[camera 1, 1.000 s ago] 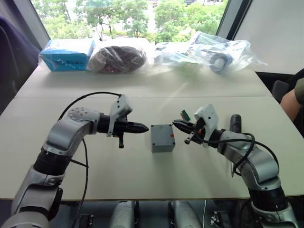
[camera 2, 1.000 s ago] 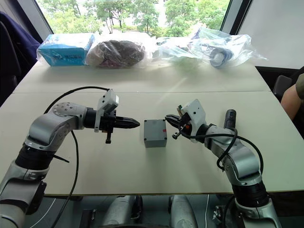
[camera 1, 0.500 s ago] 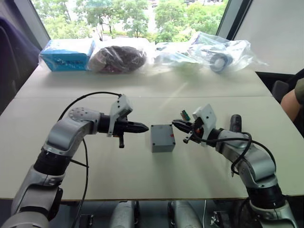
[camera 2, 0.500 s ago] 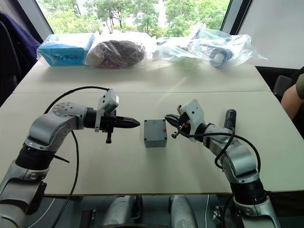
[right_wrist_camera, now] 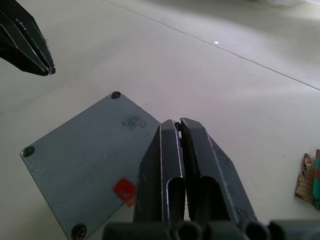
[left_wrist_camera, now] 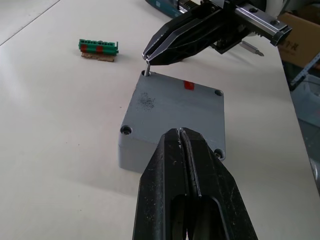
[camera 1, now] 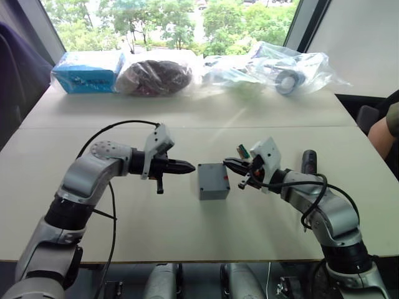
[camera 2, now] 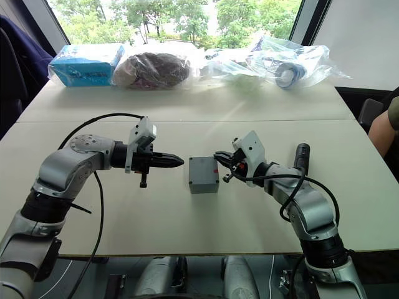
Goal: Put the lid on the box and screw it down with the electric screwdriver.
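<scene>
At the middle of the white table [camera 1: 187,224], the box [camera 1: 213,180] is sitting with the lid [left_wrist_camera: 177,112] already lying flat on top of it, a small red mark near one edge. The left gripper [camera 1: 187,166] is reaching in from the left, forearm level, its jaws pressed together with nothing between them and pointing at the box's left side, just short of touching it. The right gripper [camera 1: 232,165] is reaching in from the right, angled slightly downward, its jaws pinching a small metal screw [left_wrist_camera: 148,68] whose end is touching a corner hole of the lid on the box's far right corner. The electric screwdriver [camera 1: 308,161] is lying on the table to the right, behind the right forearm, well apart from the box. A small green connector [left_wrist_camera: 98,47] is lying just beyond the box.
</scene>
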Robot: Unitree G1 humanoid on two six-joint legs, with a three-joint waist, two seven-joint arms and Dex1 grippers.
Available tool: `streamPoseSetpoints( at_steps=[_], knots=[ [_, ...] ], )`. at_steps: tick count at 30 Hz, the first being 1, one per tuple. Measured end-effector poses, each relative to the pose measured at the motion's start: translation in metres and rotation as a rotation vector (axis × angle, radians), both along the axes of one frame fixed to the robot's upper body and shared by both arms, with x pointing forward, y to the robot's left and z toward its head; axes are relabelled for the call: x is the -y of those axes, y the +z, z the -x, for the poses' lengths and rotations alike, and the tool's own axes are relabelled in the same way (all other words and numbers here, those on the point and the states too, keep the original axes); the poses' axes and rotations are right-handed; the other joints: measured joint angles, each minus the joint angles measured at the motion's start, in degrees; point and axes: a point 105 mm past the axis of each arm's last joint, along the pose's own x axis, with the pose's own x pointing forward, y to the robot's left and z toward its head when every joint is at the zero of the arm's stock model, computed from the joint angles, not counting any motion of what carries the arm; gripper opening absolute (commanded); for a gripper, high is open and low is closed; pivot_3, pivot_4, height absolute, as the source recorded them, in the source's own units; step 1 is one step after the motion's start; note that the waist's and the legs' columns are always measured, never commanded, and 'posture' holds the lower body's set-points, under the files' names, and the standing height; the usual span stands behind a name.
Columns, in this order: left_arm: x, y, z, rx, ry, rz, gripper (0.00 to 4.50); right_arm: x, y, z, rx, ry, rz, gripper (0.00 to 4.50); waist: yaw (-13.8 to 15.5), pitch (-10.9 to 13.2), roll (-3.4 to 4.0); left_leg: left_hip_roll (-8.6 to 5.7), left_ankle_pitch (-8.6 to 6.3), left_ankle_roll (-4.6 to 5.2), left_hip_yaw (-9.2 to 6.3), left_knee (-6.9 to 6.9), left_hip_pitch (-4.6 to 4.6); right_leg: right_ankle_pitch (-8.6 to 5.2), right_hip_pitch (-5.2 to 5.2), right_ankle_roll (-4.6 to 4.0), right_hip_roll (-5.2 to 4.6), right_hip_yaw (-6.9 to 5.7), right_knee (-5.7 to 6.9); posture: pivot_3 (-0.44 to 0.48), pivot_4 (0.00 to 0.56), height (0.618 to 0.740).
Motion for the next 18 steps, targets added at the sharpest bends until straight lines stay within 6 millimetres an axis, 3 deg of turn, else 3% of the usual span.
streamPoseSetpoints(
  at_steps=[8, 11, 14, 18],
  knots=[
    [0.0007, 0.0, -0.0005, 0.001, 0.004, 0.003, 0.0, -0.0014, -0.0021, 0.0003, 0.0, 0.004, 0.015, 0.03, -0.01, 0.0, 0.0, 0.0, 0.0, 0.0, 0.0, 0.0, 0.0, 0.0, 0.0, 0.0, 0.0, 0.0, 0.0, 0.0, 0.15, 0.74],
    [0.0009, 0.0, -0.0007, 0.002, 0.005, 0.003, 0.0, -0.0013, -0.0022, 0.0003, -0.001, 0.004, 0.016, 0.91, 0.0, 0.0, 0.0, 0.0, 0.0, 0.0, 0.0, 0.0, 0.0, 0.0, 0.0, 0.0, 0.0, 0.0, 0.0, 0.0, 0.15, 0.74],
    [0.0021, 0.0, -0.0005, 0.0, 0.003, 0.008, 0.0, -0.0012, -0.0023, 0.0002, -0.003, 0.004, 0.015, 2.07, 0.02, 0.0, 0.0, 0.0, 0.0, 0.0, 0.0, 0.0, 0.0, 0.0, 0.0, 0.0, 0.0, 0.0, 0.0, 0.0, 0.15, 0.74],
    [0.005, 0.0008, -0.0007, -0.006, -0.004, 0.021, 0.0, 0.0052, 0.0007, -0.001, -0.016, -0.013, 0.015, 2.07, 0.06, 0.0, 0.0, 0.0, 0.0, 0.0, 0.0, 0.0, 0.0, 0.0, 0.0, 0.0, 0.0, 0.0, 0.0, 0.0, 0.15, 0.74]
  ],
)
